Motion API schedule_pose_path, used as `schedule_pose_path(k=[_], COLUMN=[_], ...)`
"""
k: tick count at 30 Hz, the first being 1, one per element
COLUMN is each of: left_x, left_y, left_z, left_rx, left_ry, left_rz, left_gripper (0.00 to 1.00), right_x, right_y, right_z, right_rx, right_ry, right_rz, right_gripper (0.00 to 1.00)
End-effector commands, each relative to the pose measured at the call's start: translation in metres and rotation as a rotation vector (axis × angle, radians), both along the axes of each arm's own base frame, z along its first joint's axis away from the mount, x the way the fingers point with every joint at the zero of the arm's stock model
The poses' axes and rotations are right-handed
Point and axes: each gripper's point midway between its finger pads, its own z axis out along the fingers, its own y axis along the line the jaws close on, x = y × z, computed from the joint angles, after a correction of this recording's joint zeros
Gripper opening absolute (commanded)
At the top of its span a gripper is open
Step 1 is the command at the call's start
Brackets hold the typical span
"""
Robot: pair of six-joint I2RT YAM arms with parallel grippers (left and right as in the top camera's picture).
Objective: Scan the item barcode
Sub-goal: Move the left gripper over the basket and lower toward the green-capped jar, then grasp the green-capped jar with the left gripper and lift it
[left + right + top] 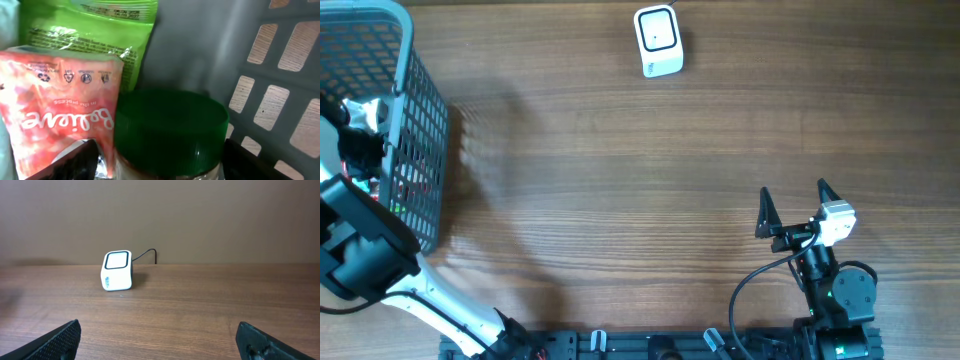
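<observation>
Inside the basket, left claw apart astride jar. Pickup step imo, nxt: squeeze + lift. Right claw apart too.

Jar body cut off below; green pouch top cropped.

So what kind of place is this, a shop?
Probably a pretend shop checkout on a wooden table: a white barcode scanner stands at the far edge, and a grey shopping basket holds snack pouches and a green-lidded jar.
</observation>
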Motion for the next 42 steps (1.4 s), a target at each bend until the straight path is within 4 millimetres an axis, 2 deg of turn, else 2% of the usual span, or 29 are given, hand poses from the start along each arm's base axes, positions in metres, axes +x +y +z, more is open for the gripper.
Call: schedule_pose_path(k=[1, 4, 11, 20, 23, 26, 27, 30, 34, 37, 40, 42], left_x=[-0.006, -0.006, 0.005, -0.004, -0.008, -0.008, -0.007, 0.000, 0.011, 0.012, 0.008, -0.001], left_y=[-0.006, -0.005, 0.003, 0.000, -0.002, -0.002, -0.002, 0.004, 0.012, 0.013, 0.009, 0.002], left_z=[-0.023, -0.022, 0.009, -0.012, -0.023, -0.024, -0.022, -0.006, 0.034, 0.050, 0.046, 0.033], left_rx=[-0.031, -0.030, 0.012, 0.010, 0.005, 0.006, 0.010, 0.036, 0.098, 0.121, 0.105, 0.077], left_ry=[0.041, 0.039, -0.017, 0.029, 0.036, 0.035, 0.029, -0.008, -0.094, -0.127, -0.105, -0.066], left_rz=[-0.018, -0.016, 0.049, 0.066, 0.066, 0.066, 0.066, 0.067, 0.069, 0.069, 0.069, 0.068], left_gripper=[0.72, 0.72, 0.70, 0.68, 0.64, 0.52, 0.47, 0.43, 0.43, 0.52, 0.55, 0.59], right_x=[0.000, 0.000, 0.000, 0.000, 0.000, 0.000, 0.000, 0.000, 0.000, 0.000, 0.000, 0.000], right_y=[-0.001, -0.001, -0.001, -0.001, -0.001, -0.001, -0.001, -0.001, -0.001, -0.001, -0.001, -0.001], right_z=[0.001, 0.001, 0.001, 0.001, 0.001, 0.001, 0.001, 0.001, 0.001, 0.001, 0.001, 0.001], right_rx=[0.005, 0.005, 0.005, 0.005, 0.004, 0.005, 0.005, 0.005, 0.005, 0.005, 0.005, 0.005], right_ry=[-0.007, -0.007, -0.007, -0.007, -0.007, -0.007, -0.007, -0.006, -0.006, -0.006, -0.007, -0.007], right_rz=[-0.003, -0.003, -0.003, -0.003, -0.003, -0.003, -0.003, -0.003, -0.003, -0.003, -0.003, -0.003], right_gripper=[1.00, 0.99, 1.00, 1.00, 0.99, 1.00, 1.00, 1.00, 1.00, 1.00, 1.00, 1.00])
